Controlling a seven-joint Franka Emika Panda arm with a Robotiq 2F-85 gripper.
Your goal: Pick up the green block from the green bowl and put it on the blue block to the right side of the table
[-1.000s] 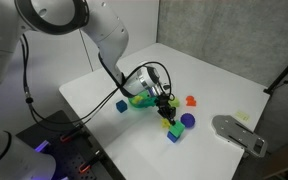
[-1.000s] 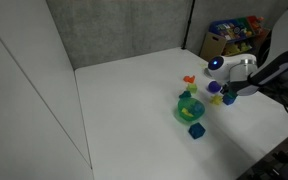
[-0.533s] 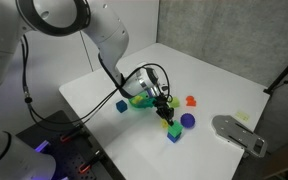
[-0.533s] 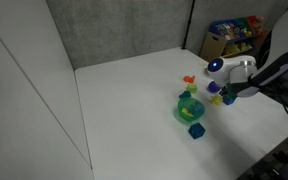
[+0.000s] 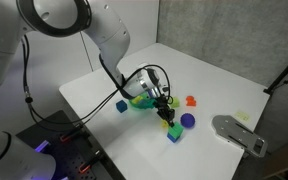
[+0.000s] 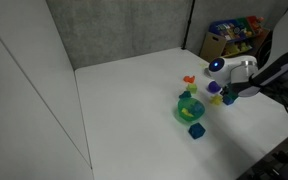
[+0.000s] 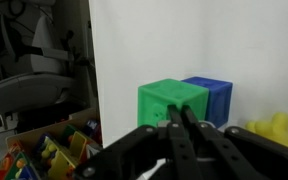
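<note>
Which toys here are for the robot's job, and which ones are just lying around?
For the job:
green block
blue block right beside it
green bowl
the robot's fingers

Just lying about:
other blue block
purple ball
orange toy
yellow piece

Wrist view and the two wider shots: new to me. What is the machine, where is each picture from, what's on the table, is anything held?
It is a white robot arm ending in a two-fingered gripper. Two pictures come from cameras outside it; the third from a camera on its wrist, looking along the fingers. On the white table lie a green bowl, a spare blue block, a purple ball and an orange piece. The wrist view shows the green block at their tips, the blue block behind; whether it is gripped I cannot tell.
</note>
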